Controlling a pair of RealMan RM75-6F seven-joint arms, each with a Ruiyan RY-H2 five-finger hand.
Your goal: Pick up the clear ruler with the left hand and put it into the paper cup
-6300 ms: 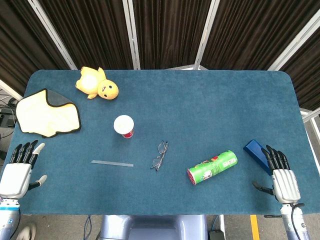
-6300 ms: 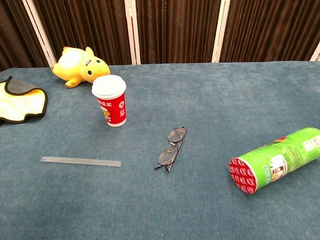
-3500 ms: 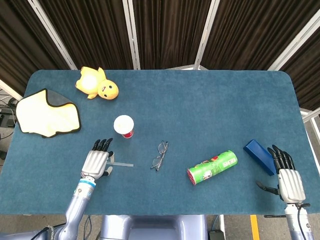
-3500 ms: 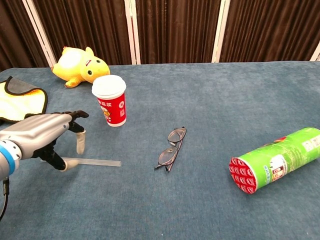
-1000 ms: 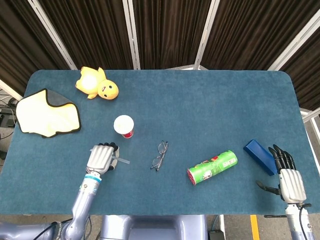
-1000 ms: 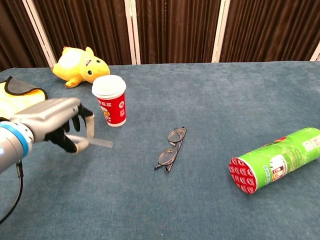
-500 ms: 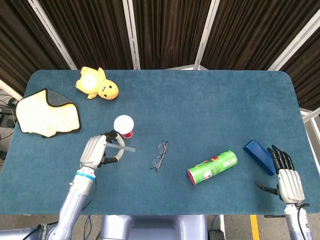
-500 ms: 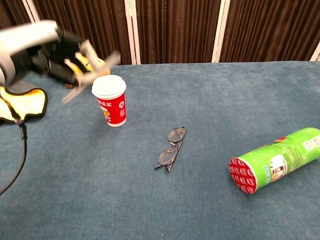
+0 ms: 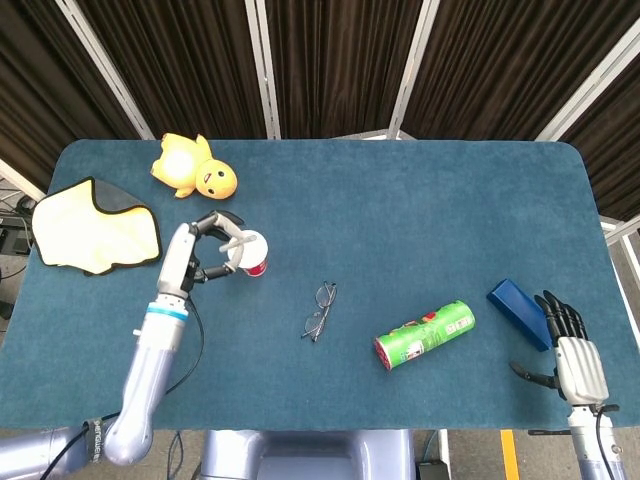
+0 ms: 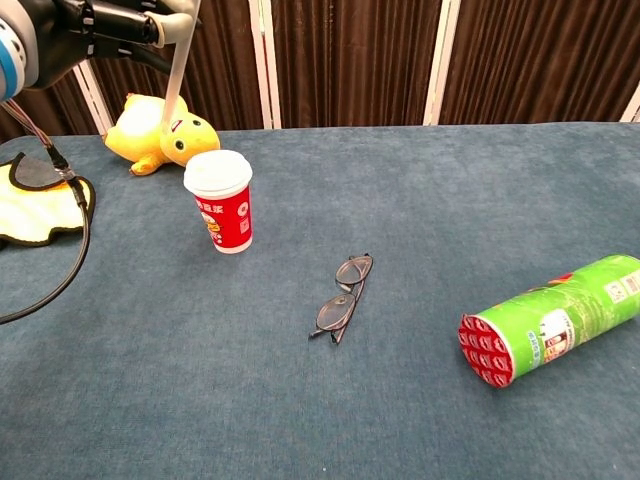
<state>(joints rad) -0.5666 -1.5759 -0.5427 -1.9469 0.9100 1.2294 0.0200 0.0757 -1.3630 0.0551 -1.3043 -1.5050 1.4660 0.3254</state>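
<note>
My left hand [image 9: 200,250] [image 10: 120,25] is raised above the table, just left of the paper cup, and pinches the clear ruler [image 10: 176,70] [image 9: 237,243] near its middle. In the chest view the ruler hangs nearly upright, its lower end above and left of the cup's rim. The paper cup [image 9: 248,252] [image 10: 220,200] is red with a white rim and stands upright. Hovering over the table's right front edge, my right hand [image 9: 572,350] has its fingers spread and holds nothing.
A yellow plush duck [image 9: 193,166] lies behind the cup, a yellow cloth [image 9: 95,225] at the far left. Folded glasses [image 9: 319,311] lie mid-table, a green tube can [image 9: 424,333] on its side to the right, a blue box [image 9: 518,311] by my right hand.
My left hand rose and moved toward the cup, turning the ruler from a slant to nearly upright beside the cup's rim. The right hand stayed put.
</note>
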